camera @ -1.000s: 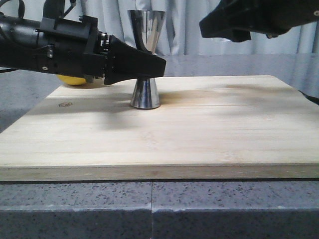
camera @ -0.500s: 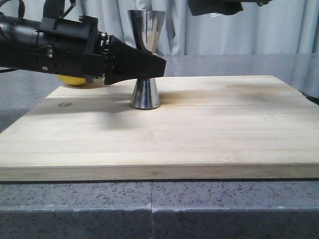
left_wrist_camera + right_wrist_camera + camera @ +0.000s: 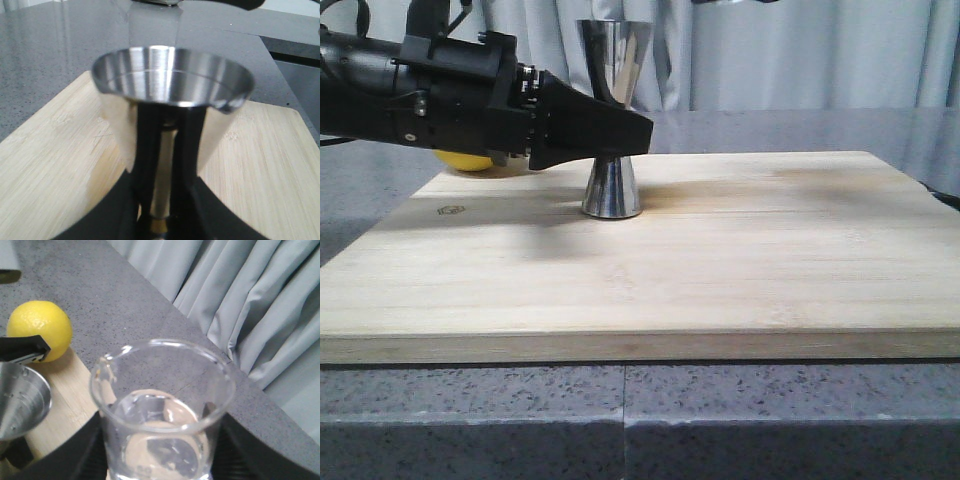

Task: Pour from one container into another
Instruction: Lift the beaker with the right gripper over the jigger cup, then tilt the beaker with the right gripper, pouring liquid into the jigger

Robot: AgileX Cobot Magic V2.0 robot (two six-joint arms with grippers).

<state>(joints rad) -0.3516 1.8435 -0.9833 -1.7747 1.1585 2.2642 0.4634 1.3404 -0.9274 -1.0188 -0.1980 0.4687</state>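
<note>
The steel jigger (image 3: 611,188) stands upright on the wooden board (image 3: 740,270). My left gripper (image 3: 623,128) is shut on its waist, coming in from the left. In the left wrist view the jigger's open cup (image 3: 170,75) fills the middle, above my left gripper (image 3: 162,220). My right gripper (image 3: 162,457) is shut on the clear glass beaker (image 3: 162,405), held upright with what looks like clear liquid low inside. The jigger's rim (image 3: 20,400) lies below and beside the beaker. In the front view only a dark sliver of the right gripper (image 3: 735,1) shows at the top edge.
A yellow lemon (image 3: 465,161) lies behind my left arm at the board's far left corner, also seen as the lemon (image 3: 39,330) from the right wrist. Grey speckled counter (image 3: 620,420) surrounds the board. Curtains hang behind.
My right gripper with the beaker has risen and shifted left, almost leaving the front view at the top. The left gripper and jigger have not moved.
</note>
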